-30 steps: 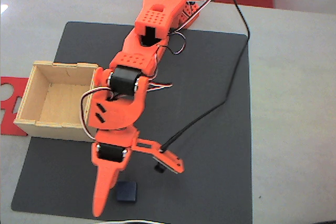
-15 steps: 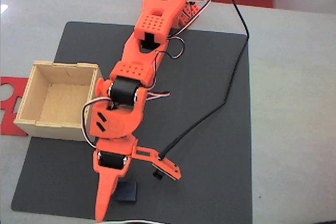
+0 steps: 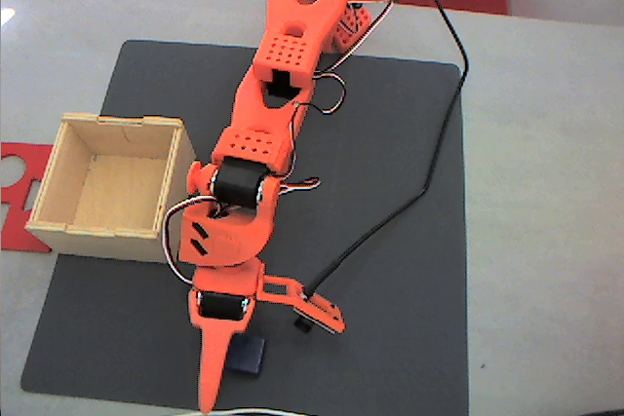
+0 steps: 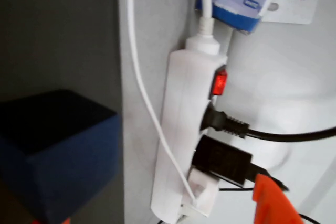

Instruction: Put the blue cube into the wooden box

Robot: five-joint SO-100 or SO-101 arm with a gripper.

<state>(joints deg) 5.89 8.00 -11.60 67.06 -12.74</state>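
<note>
The blue cube (image 3: 251, 357) sits on the black mat near its front edge, in the fixed view. My orange gripper (image 3: 269, 365) is open around it. The long fixed finger (image 3: 212, 377) overlaps the cube's left side, and the wrist camera on its orange mount stands apart to the upper right. In the wrist view the blue cube (image 4: 52, 150) looms large at lower left, with an orange fingertip (image 4: 273, 203) at lower right. The wooden box (image 3: 102, 241), open and with nothing inside, stands at the mat's left edge, up and left of the gripper.
A black mat (image 3: 390, 241) covers the grey table. A flat red cut-out plate (image 3: 18, 182) lies left of the box. A black cable (image 3: 429, 172) trails across the mat to the gripper. A white power strip (image 4: 189, 145) with plugs lies beyond the mat's edge.
The arm has swung right and a little forward, away from the box. The fixed finger has closed in on the cube's left side; the cube has shifted a little to the right.
</note>
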